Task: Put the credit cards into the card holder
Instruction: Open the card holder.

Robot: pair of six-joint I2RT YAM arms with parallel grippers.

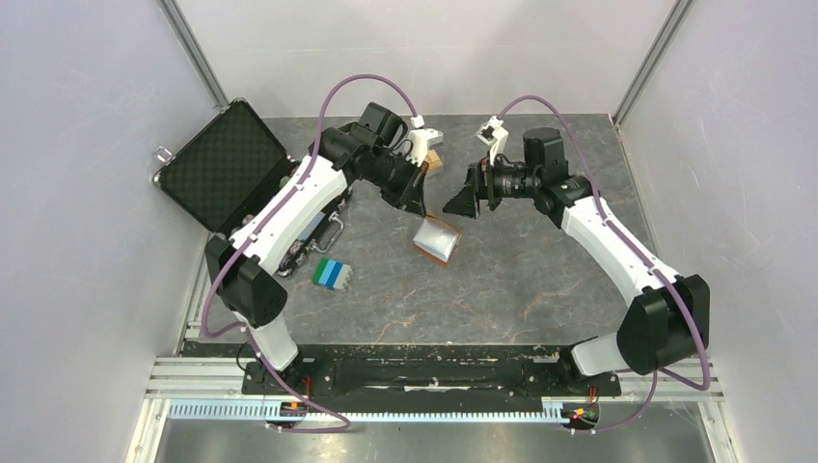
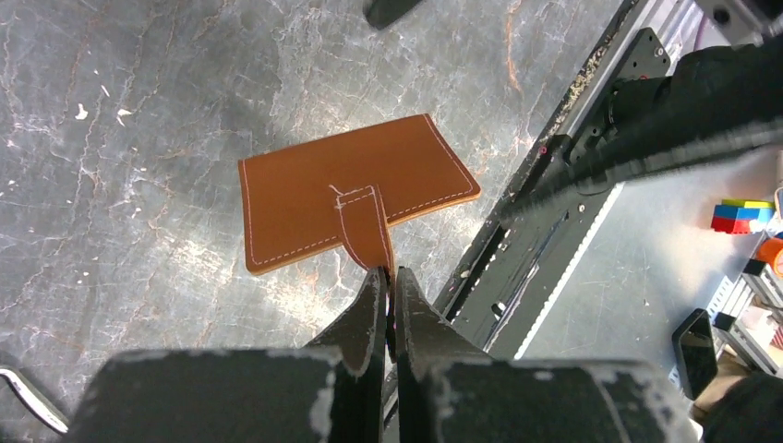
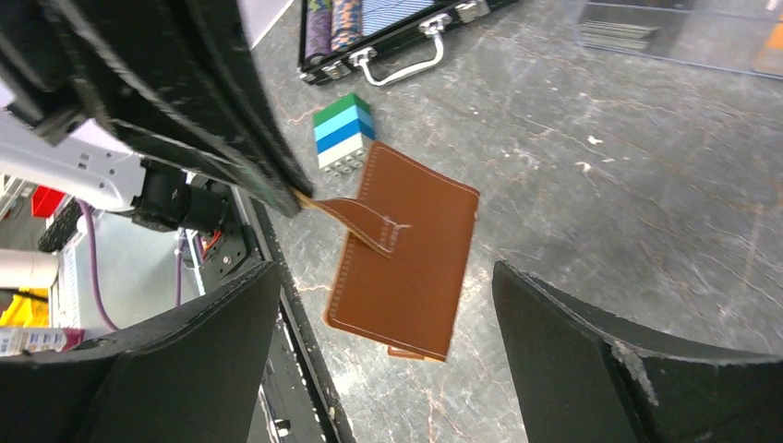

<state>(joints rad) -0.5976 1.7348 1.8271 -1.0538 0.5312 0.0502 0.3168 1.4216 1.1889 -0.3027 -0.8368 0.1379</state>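
Slippage is the chief hazard. The left gripper (image 2: 388, 272) is pressed together on nothing but the narrow snap tab (image 2: 365, 226) of the card holder (image 2: 351, 189). The holder dangles from that tab, tilted, over the worktop (image 1: 540, 280) between the two arms. Its lower edge hangs clear of the surface. A pull or swing could draw the tab out and drop the holder.

Second hazard: the right gripper (image 1: 461, 200) stands spread wide and empty just beside the hanging holder. A free-swinging target could be missed or knocked instead of caught by a flap.

Lesser hazard: the holder's whole weight hangs on the stitched tab, which could be strained.

Count, largest first:
- Worktop: one.
- Arms: two, with one gripper each.
- Black foam-lined briefcase (image 1: 224, 164): one, lid open, at the far left. At least three rows of poker chips (image 3: 346, 18) show inside it.
- Card holder: one, brown outside and pale inside.
- Striped block (image 1: 333, 275): one, green, blue and white, near the left arm.
- Credit cards (image 3: 628, 32): a dark stack and an orange edge in what looks like a clear container, well apart from the holder. Their number cannot be read. None is in the holder or in either gripper.
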